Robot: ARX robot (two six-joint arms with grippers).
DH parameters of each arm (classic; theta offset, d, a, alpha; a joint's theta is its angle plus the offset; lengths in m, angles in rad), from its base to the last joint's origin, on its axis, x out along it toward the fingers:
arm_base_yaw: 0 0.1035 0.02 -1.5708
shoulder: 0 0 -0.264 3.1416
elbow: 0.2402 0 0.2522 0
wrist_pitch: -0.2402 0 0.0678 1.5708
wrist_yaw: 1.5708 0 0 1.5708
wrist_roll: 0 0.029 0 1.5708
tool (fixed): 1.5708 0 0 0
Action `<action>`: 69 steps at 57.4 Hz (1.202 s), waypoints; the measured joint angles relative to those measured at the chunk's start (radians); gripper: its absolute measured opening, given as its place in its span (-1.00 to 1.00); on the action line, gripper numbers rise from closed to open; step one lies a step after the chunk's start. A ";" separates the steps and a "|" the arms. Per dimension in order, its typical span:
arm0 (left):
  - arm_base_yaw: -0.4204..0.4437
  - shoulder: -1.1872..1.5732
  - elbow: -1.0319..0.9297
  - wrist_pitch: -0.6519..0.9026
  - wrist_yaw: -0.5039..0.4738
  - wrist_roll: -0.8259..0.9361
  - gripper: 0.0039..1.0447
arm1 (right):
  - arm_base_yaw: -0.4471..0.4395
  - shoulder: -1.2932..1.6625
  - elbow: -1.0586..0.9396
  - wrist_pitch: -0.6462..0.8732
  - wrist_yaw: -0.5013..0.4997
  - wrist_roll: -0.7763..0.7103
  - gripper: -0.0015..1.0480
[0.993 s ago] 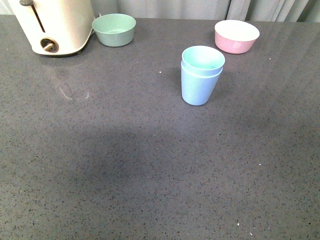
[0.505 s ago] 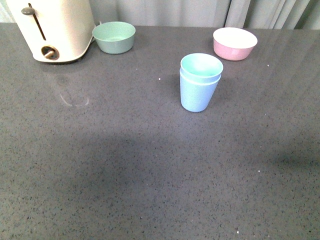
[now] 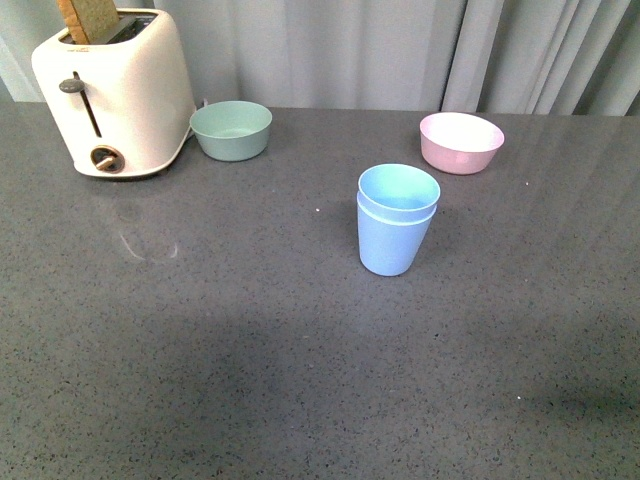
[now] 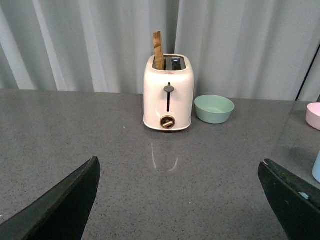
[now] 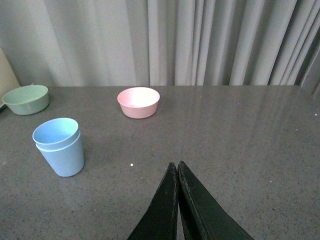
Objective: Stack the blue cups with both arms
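The two blue cups [image 3: 396,222] stand nested, one inside the other, upright in the middle of the grey table. They also show in the right wrist view [image 5: 59,146], and an edge of them shows in the left wrist view [image 4: 316,167]. Neither arm shows in the front view. My left gripper [image 4: 177,172] is open and empty, above the table, facing the toaster. My right gripper [image 5: 176,165] is shut and empty, well apart from the cups.
A white toaster [image 3: 115,92] with a slice of bread stands at the back left. A pale green bowl [image 3: 231,130] sits beside it. A pink bowl [image 3: 461,142] sits at the back right. Grey curtains hang behind the table.
The front view has tilted upward, so the cups, bowls and toaster sit lower in the picture and the curtains show. The cups stay nested in place.
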 joint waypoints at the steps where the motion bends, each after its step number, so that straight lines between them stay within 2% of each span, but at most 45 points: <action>1: 0.000 0.000 0.000 0.000 0.000 0.000 0.84 | 0.000 -0.006 -0.002 -0.004 0.000 0.000 -0.96; 6: 0.000 0.000 0.000 0.000 0.000 0.000 0.84 | 0.000 -0.128 -0.013 -0.137 0.000 0.000 -0.96; 35: 0.000 0.000 0.000 0.000 0.000 0.000 0.84 | -0.001 -0.192 -0.027 -0.144 0.000 0.000 -0.96; 49: 0.000 0.000 0.000 0.000 0.000 0.000 0.84 | -0.001 -0.192 -0.027 -0.144 0.000 0.000 -0.20; 60: 0.000 0.000 0.000 0.000 0.000 0.000 0.84 | -0.001 -0.192 -0.027 -0.144 0.000 0.000 0.48; 67: 0.000 0.000 0.000 0.000 0.000 0.000 0.84 | -0.001 -0.192 -0.027 -0.144 0.000 0.000 0.83; 69: 0.000 0.000 0.000 0.000 0.000 0.000 0.84 | -0.001 -0.192 -0.027 -0.144 0.000 0.002 0.86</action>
